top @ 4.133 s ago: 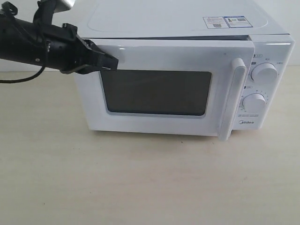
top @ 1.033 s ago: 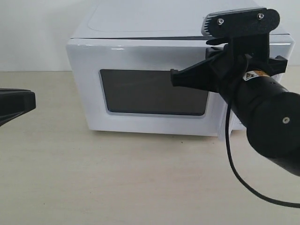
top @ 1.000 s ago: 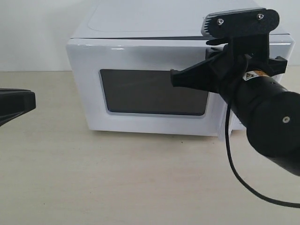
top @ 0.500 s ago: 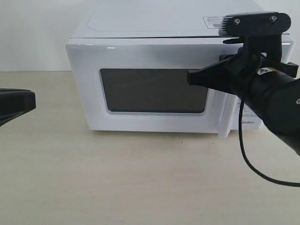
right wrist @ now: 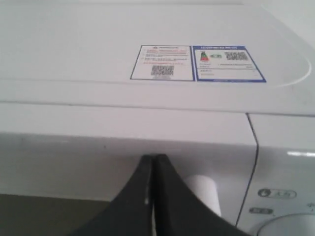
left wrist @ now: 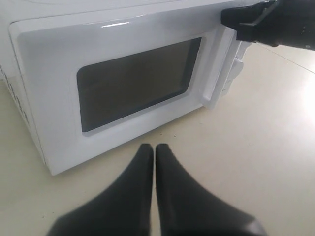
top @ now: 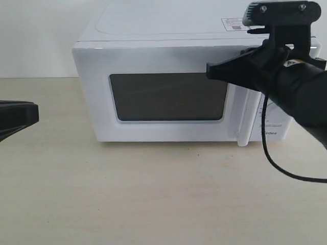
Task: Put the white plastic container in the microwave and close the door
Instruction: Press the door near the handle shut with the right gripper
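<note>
The white microwave [top: 153, 30] stands at the back of the table with its door [top: 97, 102] lying flush against the body. Nothing shows through the dark window [top: 168, 97], so the white plastic container is hidden. My right gripper [top: 209, 71] is shut and empty, its tip against the door's upper right, beside the vertical handle [top: 244, 122]. The right wrist view shows the same shut tips [right wrist: 153, 158] on the door face [right wrist: 74, 162]. My left gripper [top: 33, 115] hangs in the air at the far left, off the microwave. It is shut [left wrist: 154, 146] with nothing in it.
The right arm's body and its black cable [top: 278, 166] cover the control panel. One dial [right wrist: 290, 226] shows in the right wrist view. Pale tabletop [top: 153, 194] stretches in front of the microwave. A white wall [top: 41, 35] rises behind.
My shut right gripper has slid to the right along the door front and dropped a little. The left gripper has moved away from the microwave.
</note>
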Motion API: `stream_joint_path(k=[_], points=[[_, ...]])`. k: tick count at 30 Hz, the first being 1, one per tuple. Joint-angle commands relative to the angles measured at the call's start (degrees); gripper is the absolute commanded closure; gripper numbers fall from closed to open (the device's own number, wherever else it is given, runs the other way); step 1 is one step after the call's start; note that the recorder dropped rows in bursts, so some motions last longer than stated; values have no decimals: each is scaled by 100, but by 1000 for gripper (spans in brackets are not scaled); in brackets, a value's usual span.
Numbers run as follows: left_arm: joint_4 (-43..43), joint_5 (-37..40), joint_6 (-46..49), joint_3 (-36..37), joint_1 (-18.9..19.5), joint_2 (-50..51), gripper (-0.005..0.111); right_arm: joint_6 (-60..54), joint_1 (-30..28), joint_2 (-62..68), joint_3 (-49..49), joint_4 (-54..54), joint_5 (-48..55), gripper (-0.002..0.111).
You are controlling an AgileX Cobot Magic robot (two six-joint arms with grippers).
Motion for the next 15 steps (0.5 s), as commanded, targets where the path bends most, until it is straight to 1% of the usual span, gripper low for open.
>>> stream_joint_path(k=[1, 3, 5, 11, 15], points=[[22, -85, -11, 36, 2, -19, 102, -9, -307, -12, -228, -64, 191, 108], [22, -85, -11, 36, 2, -19, 102, -9, -170, -106, -204, -76, 305, 108], [22, -85, -11, 36, 2, -19, 102, -103, 102, -290, -87, -76, 343, 108], [22, 14, -11, 36, 2, -19, 102, -337, 1320, -1211, 682, 23, 200, 108], [22, 146, -11, 36, 2, -19, 102, -586, 1630, -1762, 1148, 23, 177, 108]])
